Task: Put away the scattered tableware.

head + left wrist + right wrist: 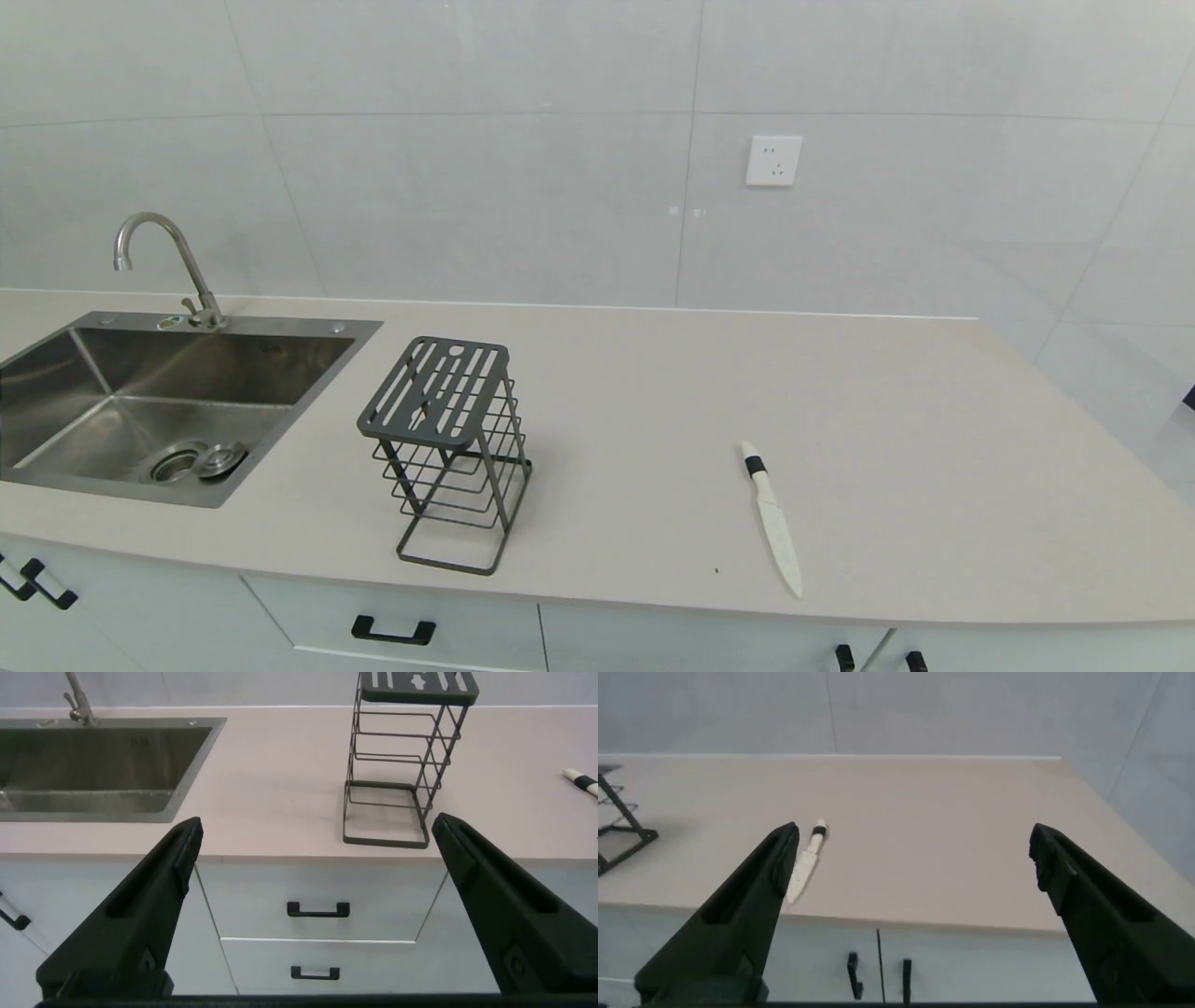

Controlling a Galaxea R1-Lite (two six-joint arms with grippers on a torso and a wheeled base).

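Evidently the thing to handle is the knife (771, 516), pale from handle to blade with a black band between. It lies flat on the surface (934, 448) ahead of the right hand (915, 833), beyond its fingertips and much nearer to it than to the left hand (318, 831). Its tip points back toward the hand, near the surface's front edge, and its handle is at the far end.

It looks light and stiff, smooth enough to slip, and perhaps brittle if the blade is ceramic. Lying flat, it leaves little to pinch, so the thicker handle by the black band is the safest hold, taken across its width.

The right hand's fingers stand wide apart and hold nothing, as do the left hand's.

The slotted wire rack (448, 448) stands upright ahead of the left hand, with the sink (280, 322) farther out on that hand's outer side.
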